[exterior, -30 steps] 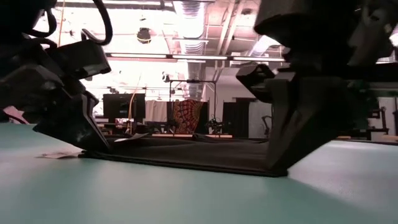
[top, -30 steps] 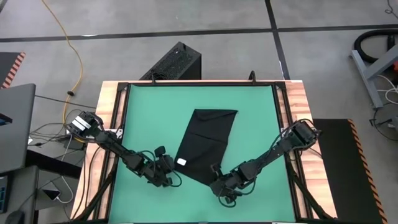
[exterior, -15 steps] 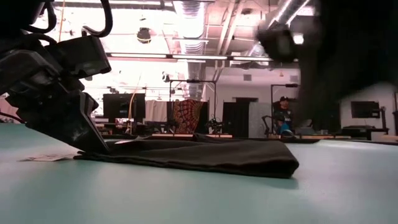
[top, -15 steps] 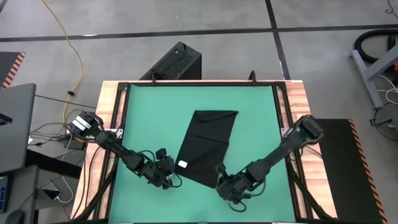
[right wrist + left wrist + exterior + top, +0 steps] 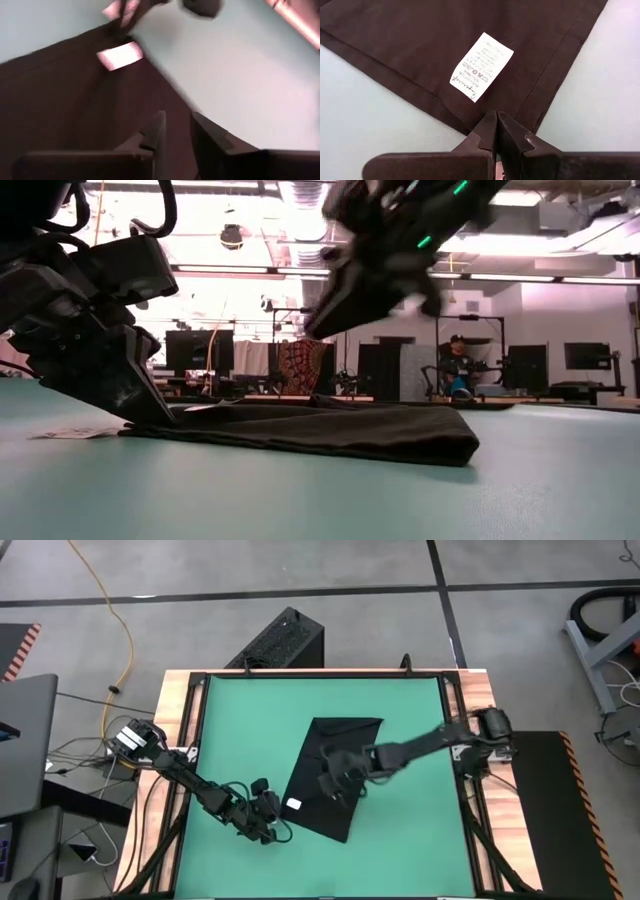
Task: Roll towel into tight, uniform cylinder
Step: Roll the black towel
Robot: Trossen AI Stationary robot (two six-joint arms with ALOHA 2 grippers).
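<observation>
The black towel (image 5: pixel 335 755) lies flat as a folded strip, slanting across the green mat (image 5: pixel 410 720). Its white tag (image 5: pixel 481 66) sits near its near-left edge. My left gripper (image 5: pixel 496 120) is shut, its tips on that edge just beside the tag; in the low view it (image 5: pixel 150 412) comes down on the towel's left end (image 5: pixel 180 420). My right gripper (image 5: pixel 328 788) hangs open above the towel's middle, raised clear of it (image 5: pixel 320 320), with nothing between its fingers (image 5: pixel 176 132). My left gripper rests its shut fingertips on the towel's hemmed near-left edge (image 5: pixel 470 125), close to the tag. It comes slanting down from the table's left side. The edge lies flat on the mat; whether any cloth is pinched between the tips, I cannot tell.
A black ribbed box (image 5: pixel 280 640) stands on the floor beyond the table's far edge. Black rails (image 5: pixel 480 700) frame the mat. Bare mat lies to the right (image 5: pixel 420 810) and far left (image 5: pixel 240 720) of the towel. A person (image 5: pixel 455 365) sits in the room behind.
My right gripper has let go of the towel's near-right corner, risen, and swung toward the far edge and leftward over the towel's middle. The freed corner lies on the mat. My left gripper has stayed where it was.
</observation>
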